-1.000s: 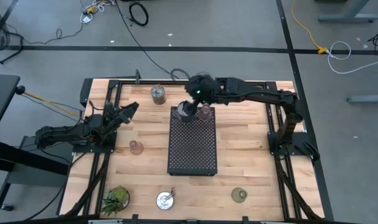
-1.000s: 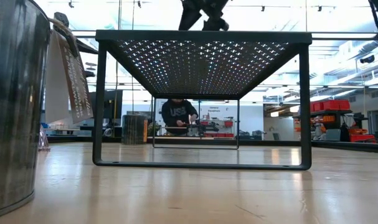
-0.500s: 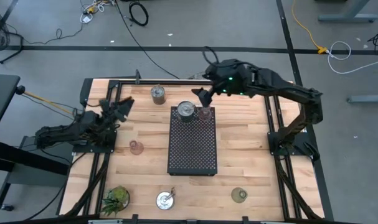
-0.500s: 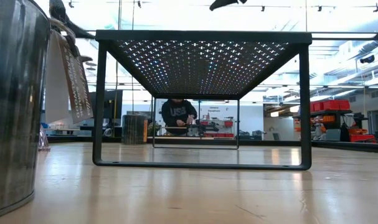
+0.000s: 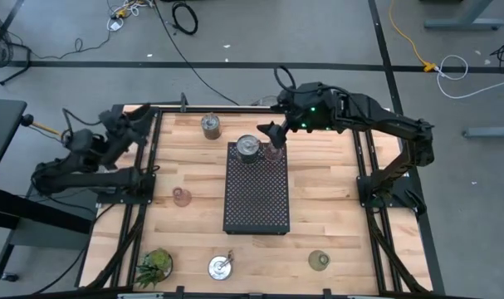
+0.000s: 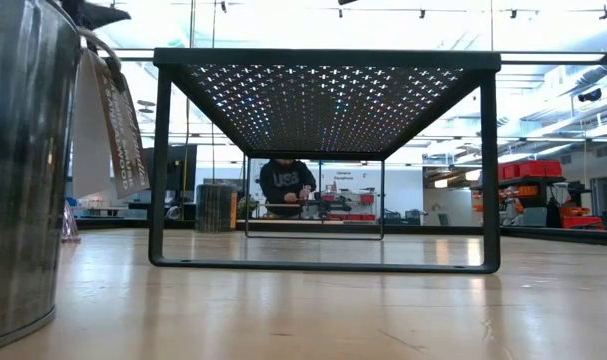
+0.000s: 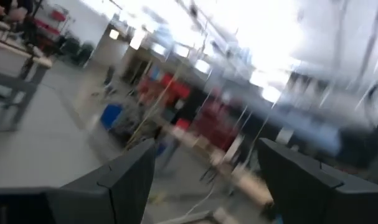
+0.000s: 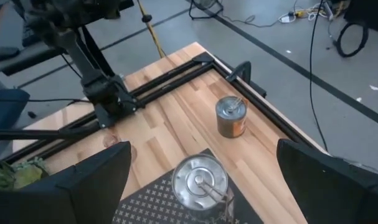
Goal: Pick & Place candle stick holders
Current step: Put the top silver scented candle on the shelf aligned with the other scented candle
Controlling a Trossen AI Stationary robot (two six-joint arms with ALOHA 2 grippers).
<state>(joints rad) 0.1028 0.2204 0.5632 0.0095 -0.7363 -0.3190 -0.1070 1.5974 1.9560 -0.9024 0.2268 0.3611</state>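
R pincer (image 5: 272, 133) open — high by tray's far edge

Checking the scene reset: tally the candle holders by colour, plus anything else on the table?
Silvery metal holders: 3
Pink glass holders: 2
Olive-green glass holder: 1
Black tray: 1
Green plant: 1
Total: 8

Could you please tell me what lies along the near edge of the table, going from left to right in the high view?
Spiky green plant → silvery metal holder → olive-green glass holder.
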